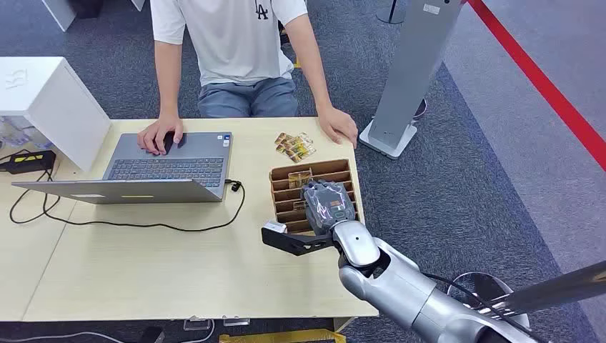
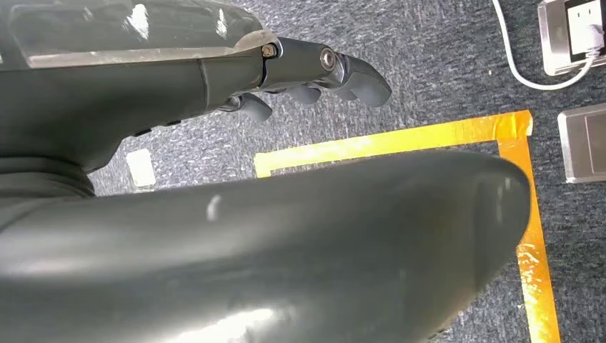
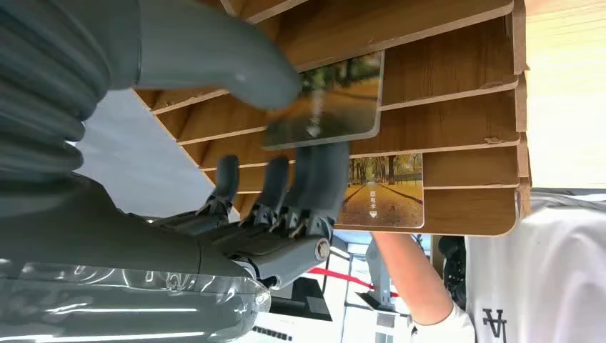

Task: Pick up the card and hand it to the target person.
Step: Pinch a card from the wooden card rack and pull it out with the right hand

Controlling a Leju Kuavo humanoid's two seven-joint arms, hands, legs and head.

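Desk (image 1: 143, 279): I see a pale wooden top, its near edge in view.
Person (image 1: 236, 43): seated across from me, head cropped out; the white shirt carries an "LA" logo, and one hand (image 1: 159, 133) rests on the laptop (image 1: 168, 168).
Card rack (image 1: 336, 169): a slotted wooden holder near the desk's right edge, partly hidden behind my right hand (image 1: 327, 204).
Right hand: thumb and fingers (image 3: 318, 182) pinch a card (image 3: 325, 100) that sits partway in a rack slot.
Left hand (image 2: 307, 75): hangs over carpet and yellow floor tape (image 2: 400, 143), fingers stretched out, holding nothing.
Second card (image 3: 382, 191): in a neighbouring slot; its small print is unreadable.
Loose cards (image 1: 294, 146): a small heap beyond the rack.
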